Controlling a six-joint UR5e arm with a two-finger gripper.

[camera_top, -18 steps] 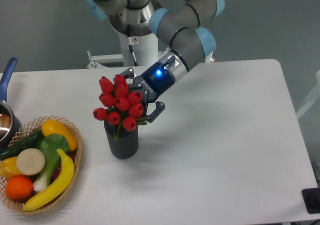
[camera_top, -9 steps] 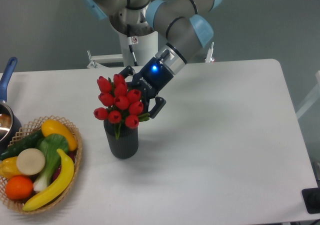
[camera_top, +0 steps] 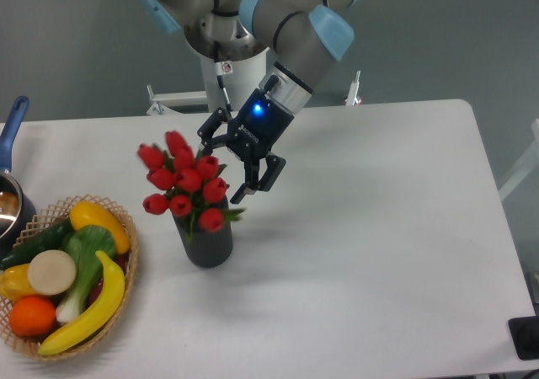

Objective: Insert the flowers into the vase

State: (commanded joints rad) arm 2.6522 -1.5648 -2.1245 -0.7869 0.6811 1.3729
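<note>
The flowers point(camera_top: 182, 183) stand with their stems in the vase point(camera_top: 206, 242) near the left of the counter point(camera_top: 379, 227), leaning left, and the gripper point(camera_top: 228, 167) just to their right has its fingers spread open, so the release looks done and the next move calls for a clean retreat.

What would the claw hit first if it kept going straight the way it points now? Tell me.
Probably the flowers. The claw is open and points down and to the left in the picture, with the red buds right beside its fingertips, above the vase. Depth is unclear from one view, so it might pass behind them.
</note>
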